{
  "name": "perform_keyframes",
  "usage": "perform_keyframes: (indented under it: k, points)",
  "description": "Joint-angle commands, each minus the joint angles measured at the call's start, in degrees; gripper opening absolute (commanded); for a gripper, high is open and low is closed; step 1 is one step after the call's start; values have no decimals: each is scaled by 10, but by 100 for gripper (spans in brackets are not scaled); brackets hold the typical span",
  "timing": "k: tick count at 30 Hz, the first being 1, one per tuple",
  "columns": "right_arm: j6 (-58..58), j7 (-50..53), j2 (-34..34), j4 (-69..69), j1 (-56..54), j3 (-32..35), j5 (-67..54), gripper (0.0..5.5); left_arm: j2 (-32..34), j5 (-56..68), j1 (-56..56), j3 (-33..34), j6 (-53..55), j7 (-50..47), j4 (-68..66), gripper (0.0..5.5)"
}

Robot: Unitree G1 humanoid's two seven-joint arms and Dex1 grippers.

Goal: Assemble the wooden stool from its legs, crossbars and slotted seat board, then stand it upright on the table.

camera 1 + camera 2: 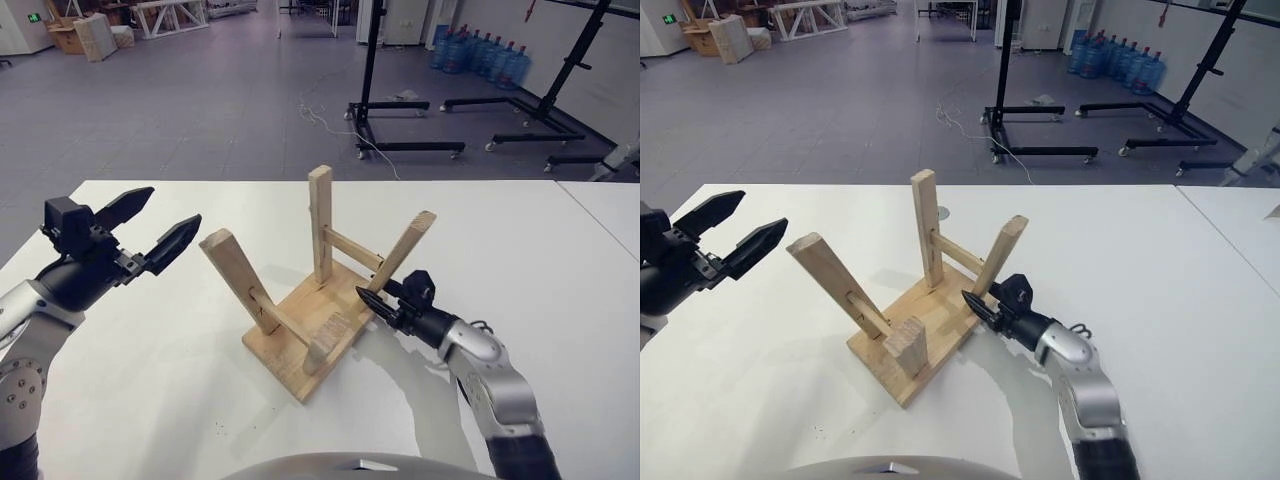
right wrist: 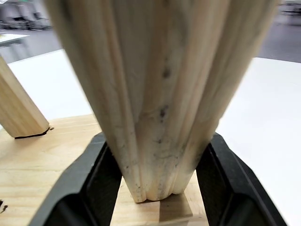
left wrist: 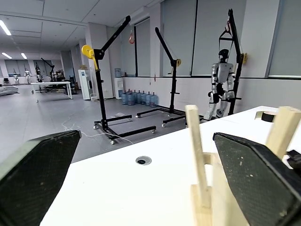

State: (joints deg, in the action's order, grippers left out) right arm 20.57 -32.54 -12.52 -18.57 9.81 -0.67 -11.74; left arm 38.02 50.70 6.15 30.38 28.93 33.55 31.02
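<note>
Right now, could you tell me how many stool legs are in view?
4: left leg, back leg, right leg clamped in the right gripper, and near leg, nearest the robot.

I could read no text, label or number anywhere. A small green sign (image 1: 35, 17) glowed at the back of the room, too small for me to make out. Dark pen marks (image 2: 33, 133) ran on the seat board (image 2: 42, 160) round the foot of one leg (image 2: 19, 108); they were lines only, no letters that I could tell.
</note>
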Motion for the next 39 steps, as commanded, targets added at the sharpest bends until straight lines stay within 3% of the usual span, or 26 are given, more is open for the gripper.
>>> perform_keyframes:
  k: [1,9,23,36,39]
  points:
    - [14,75,-10,-38,77,-11,62,211,0,-2,28,20,5,-7,10,518]
    - [-57,229,16,4,156,-20,128,211,14,-7,41,11,20,-8,10,518]
    - [-52,354,35,45,146,-59,169,214,19,2,22,-34,41,-1,20,518]
    - [-24,371,16,62,101,-81,176,216,5,-25,42,-55,36,-9,36,518]
    - [-17,348,7,59,97,-83,169,298,1,-30,46,-57,31,-11,37,518]
